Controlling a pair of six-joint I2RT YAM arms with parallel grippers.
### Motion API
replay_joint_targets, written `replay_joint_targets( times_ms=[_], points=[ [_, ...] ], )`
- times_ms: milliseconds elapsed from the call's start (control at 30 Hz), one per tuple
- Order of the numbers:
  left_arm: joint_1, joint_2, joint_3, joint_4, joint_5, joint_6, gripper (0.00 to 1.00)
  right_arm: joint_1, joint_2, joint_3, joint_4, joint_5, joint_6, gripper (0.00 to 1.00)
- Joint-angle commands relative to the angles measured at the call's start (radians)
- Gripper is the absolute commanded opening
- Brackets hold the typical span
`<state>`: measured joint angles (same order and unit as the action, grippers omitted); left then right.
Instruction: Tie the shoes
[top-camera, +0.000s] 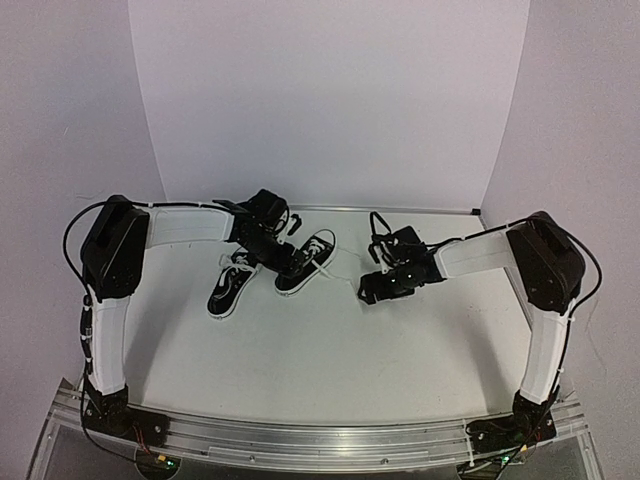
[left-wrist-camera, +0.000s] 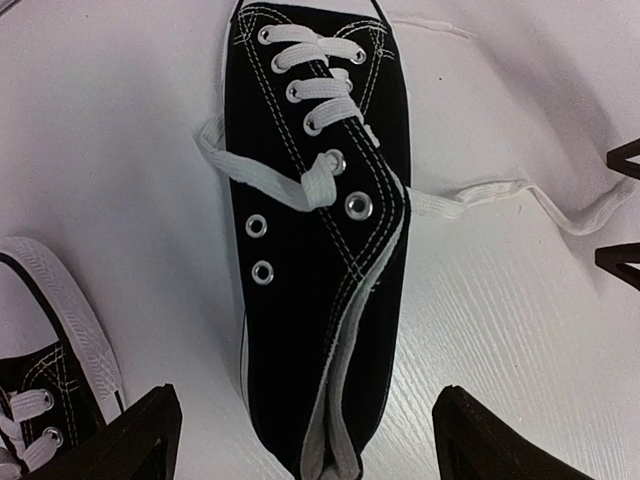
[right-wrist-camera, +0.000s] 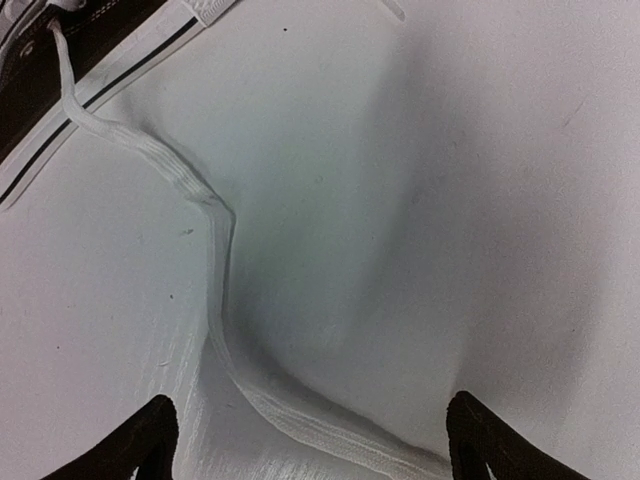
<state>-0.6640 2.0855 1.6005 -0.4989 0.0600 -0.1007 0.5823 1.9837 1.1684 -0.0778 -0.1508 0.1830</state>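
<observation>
1 shoe (top-camera: 315, 250) sits partly hidden beneath released left gripper (left-wrist-camera: 305, 410); right gripper (right-wrist-camera: 310, 420) released over lace (right-wrist-camera: 215, 230).

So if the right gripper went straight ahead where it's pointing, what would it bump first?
Most likely the white lace, lying on the table between the right gripper's open fingers. Depth is unclear, so it might touch bare table beside it first.

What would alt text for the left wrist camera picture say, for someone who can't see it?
A black canvas sneaker lies on a white table, its white laces untied and trailing to both sides. The open left gripper hovers at its heel end, straddling it without touching. A second sneaker peeks in at lower left.
</observation>
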Motion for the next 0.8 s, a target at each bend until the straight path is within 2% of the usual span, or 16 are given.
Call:
replay_joint_targets(
  times_ms=[0, 200, 533, 633, 733, 767],
  points=[
    [0.0, 0.021, 0.064, -0.04, -0.003, 0.026, 0.86, -0.001, 0.029, 0.033, -0.034, 0.021, -0.04, 0.8],
    [0.0, 0.014, 0.047, -0.043, 0.001, 0.014, 0.83, 0.007, 0.039, 0.026, -0.068, 0.028, -0.068, 0.68],
    [0.0, -0.01, 0.01, -0.036, 0.001, 0.006, 0.81, 0.109, 0.109, 0.089, -0.173, 0.122, -0.064, 0.62],
    [0.0, -0.005, 0.013, -0.036, -0.001, 0.003, 0.77, 0.111, 0.131, 0.1, -0.193, 0.129, -0.052, 0.49],
    [-0.002, 0.009, 0.023, -0.041, 0.007, 0.0, 0.68, 0.111, 0.146, 0.109, -0.213, 0.129, -0.045, 0.27],
    [-0.002, 0.013, 0.023, -0.039, 0.017, 0.0, 0.64, 0.112, 0.141, 0.107, -0.213, 0.116, -0.044, 0.15]
  ],
)
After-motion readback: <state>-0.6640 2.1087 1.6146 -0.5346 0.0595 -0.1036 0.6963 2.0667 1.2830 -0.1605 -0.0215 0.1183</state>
